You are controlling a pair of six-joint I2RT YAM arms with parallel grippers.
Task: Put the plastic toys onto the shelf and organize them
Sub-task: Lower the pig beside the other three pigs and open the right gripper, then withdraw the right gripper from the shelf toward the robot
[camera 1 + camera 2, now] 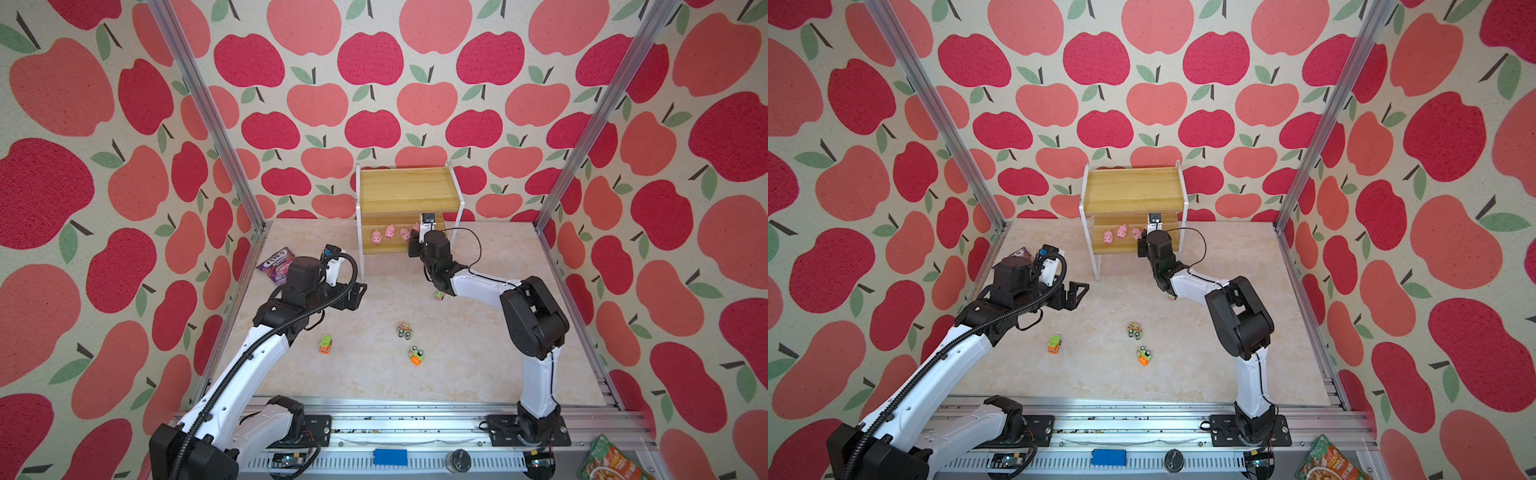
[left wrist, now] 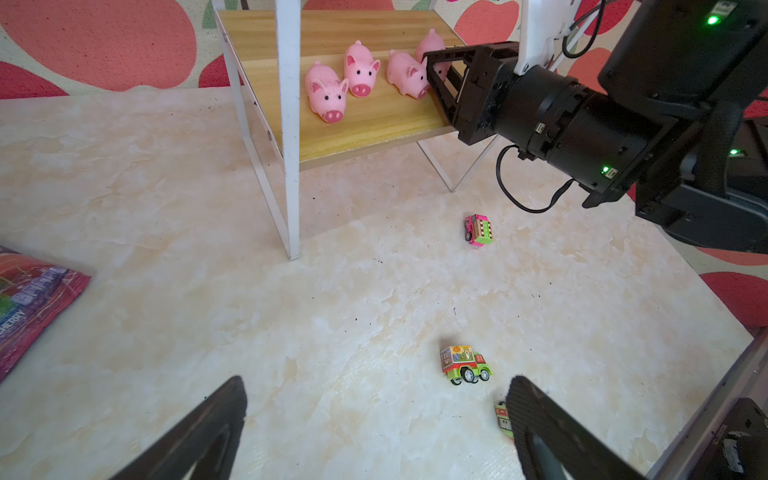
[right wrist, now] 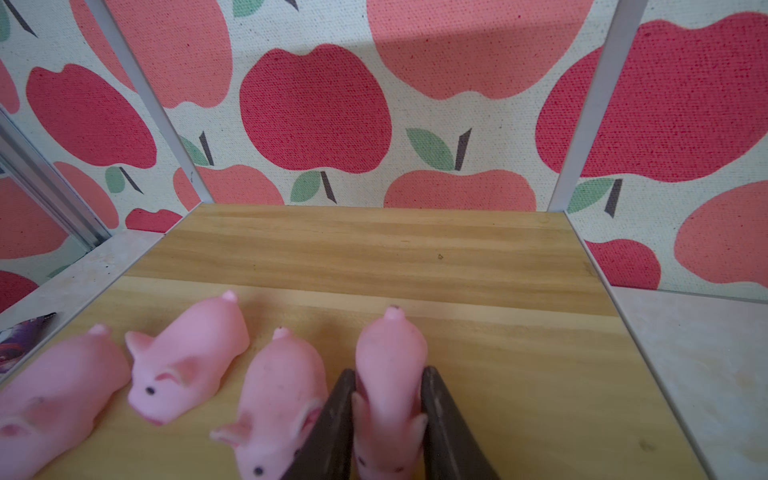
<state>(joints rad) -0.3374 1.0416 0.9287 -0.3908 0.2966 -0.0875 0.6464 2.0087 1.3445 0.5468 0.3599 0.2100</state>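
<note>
**Right wrist view: the last pig is going onto the shelf**

In both top views the shelf (image 1: 405,187) (image 1: 1133,187) stands at the back, in the middle of the frame. The right gripper (image 1: 414,245) reaches into its low board. The left gripper (image 1: 357,293) hangs left of the middle, with its fingers wide apart and nothing in them. Four toy cars lie on the table (image 1: 374,386). An orange and green truck (image 1: 326,344) is at the lower left. A big-wheel car (image 1: 404,330) and a green and orange car (image 1: 416,355) are below the middle. A pink car (image 1: 439,295) sits just under the right arm. A purple candy bag (image 1: 276,262) lies at the left.

Left wrist view: three pigs (image 2: 360,72) stand in a row on the low board, near the top of the frame. The fourth pig (image 2: 432,41) sits between the right gripper's fingers.

Right wrist view: the fourth pig is at the bottom middle, down on the wood. Two dark fingers (image 3: 332,424) press on its sides, so this gripper is clenched on the pig.

I think the step is setting down the last pig. Next the fingers should let go and pull straight back. The pig beside it is very close and could get bumped. After that come the cars, and the top board is bare.
</note>
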